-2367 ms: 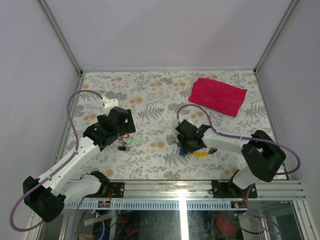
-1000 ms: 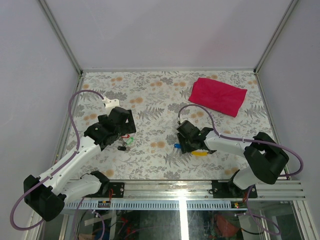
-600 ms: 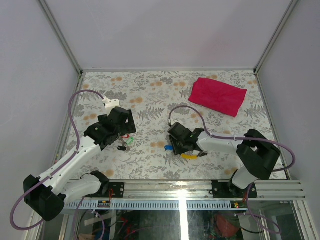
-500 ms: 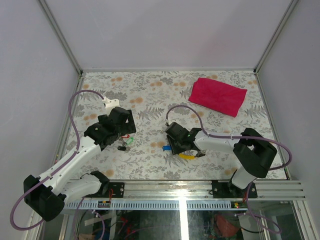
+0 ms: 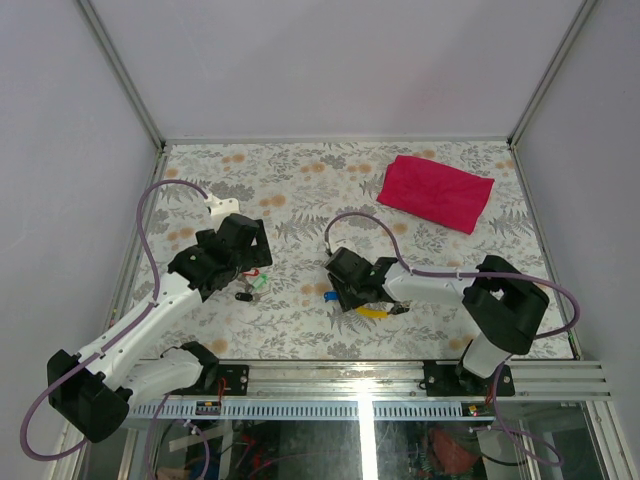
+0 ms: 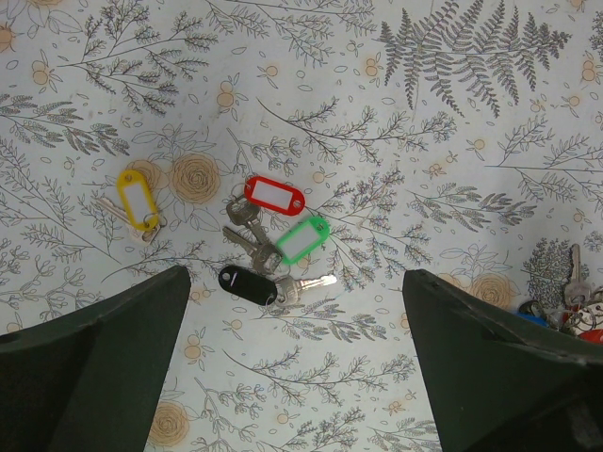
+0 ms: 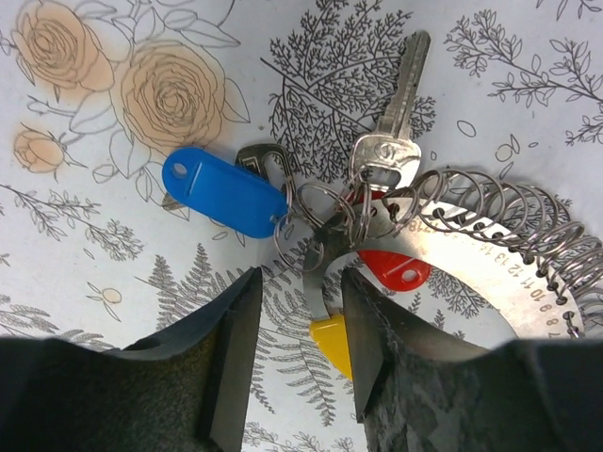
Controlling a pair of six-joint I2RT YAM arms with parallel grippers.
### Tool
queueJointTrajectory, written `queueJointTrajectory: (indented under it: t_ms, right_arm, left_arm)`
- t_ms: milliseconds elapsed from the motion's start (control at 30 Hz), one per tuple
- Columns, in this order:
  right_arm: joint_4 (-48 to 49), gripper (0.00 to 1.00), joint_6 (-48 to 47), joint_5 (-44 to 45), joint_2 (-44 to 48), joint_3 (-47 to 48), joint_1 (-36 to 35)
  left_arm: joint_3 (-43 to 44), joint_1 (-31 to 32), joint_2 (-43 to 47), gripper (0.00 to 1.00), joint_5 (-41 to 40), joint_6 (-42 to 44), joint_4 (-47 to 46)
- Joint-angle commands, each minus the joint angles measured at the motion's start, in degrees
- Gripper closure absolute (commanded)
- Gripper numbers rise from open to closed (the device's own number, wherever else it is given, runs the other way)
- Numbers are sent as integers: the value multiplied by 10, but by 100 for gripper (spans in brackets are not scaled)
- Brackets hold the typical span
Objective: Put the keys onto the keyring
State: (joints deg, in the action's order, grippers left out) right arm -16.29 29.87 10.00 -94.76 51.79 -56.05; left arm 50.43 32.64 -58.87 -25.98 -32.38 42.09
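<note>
The keys lie in a small cluster on the flowered table: a red tag [image 6: 275,196], a green tag [image 6: 301,238] and a black tag [image 6: 247,281]; they also show in the top view [image 5: 255,284]. My left gripper [image 6: 297,325] hovers over them, open wide and empty, also seen from above [image 5: 243,262]. The keyring [image 7: 490,254] is a silvery ring with many small loops, a blue tag [image 7: 224,191], a red tag [image 7: 396,268] and a yellow-tipped stem [image 7: 332,339]. My right gripper [image 7: 300,330] has its jaws close around that stem, low on the table [image 5: 345,288].
A loose key with a yellow tag [image 6: 137,200] lies left of the cluster. A big red cloth [image 5: 435,193] lies at the back right. The keyring's edge shows at the right of the left wrist view [image 6: 570,301]. Metal frame rails bound the table.
My right gripper has moved left toward the table's middle, and the keyring with its blue and yellow pieces came along with it. The left arm and the key cluster have not moved.
</note>
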Motion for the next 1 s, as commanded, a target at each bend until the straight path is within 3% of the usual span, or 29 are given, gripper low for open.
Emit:
queueJointTrajectory:
  t_ms: [0,467,967]
  right_arm:
    - [-75,53,-39,4,12,-32,-3]
    - [-78,59,-66,-72,-1,-30,-3]
    - [-54,74,51,-23,-68,58,-3]
  left_arm:
    - [3,3,-1,0,-14,-1,-8]
    - [4,4,-1,0,-12,-2,-8]
    - [5,4,-1,0,-14,-2,-8]
